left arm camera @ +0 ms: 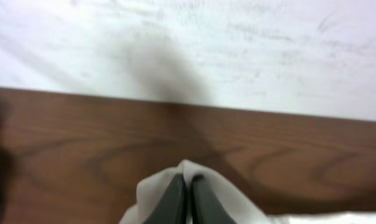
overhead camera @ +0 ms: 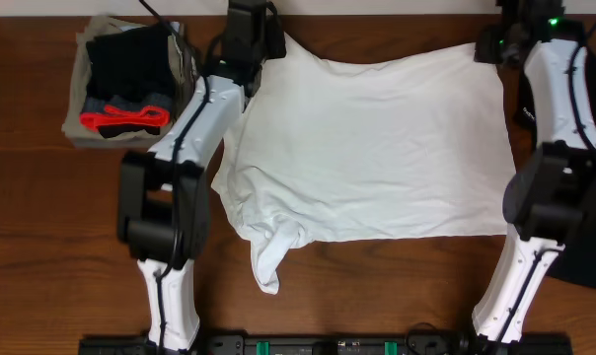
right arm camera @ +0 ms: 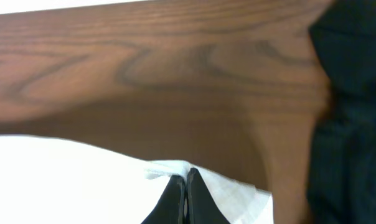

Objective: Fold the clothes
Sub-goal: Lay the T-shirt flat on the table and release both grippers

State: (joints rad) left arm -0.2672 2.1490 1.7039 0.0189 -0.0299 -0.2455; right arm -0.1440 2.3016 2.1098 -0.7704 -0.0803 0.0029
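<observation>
Overhead: the white T-shirt [overhead camera: 377, 148] lies spread across the middle of the brown wooden table [overhead camera: 41, 247]. My left gripper [overhead camera: 268, 44] pinches its 11 o'clock corner and my right gripper [overhead camera: 493, 44] its 1 o'clock corner. A stack of dark folded clothes [overhead camera: 130, 64] sits at 10 o'clock, and a black shirt [overhead camera: 584, 261] at 4 o'clock.

Left wrist: my fingers are pressed together on white cloth, with bare wood beyond.

Right wrist: my fingers pinch the T-shirt's edge, and black cloth lies at 3 o'clock.

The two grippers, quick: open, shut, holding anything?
Left gripper: shut on the large white T-shirt, at its edge.
Right gripper: shut on the same T-shirt's edge.
</observation>
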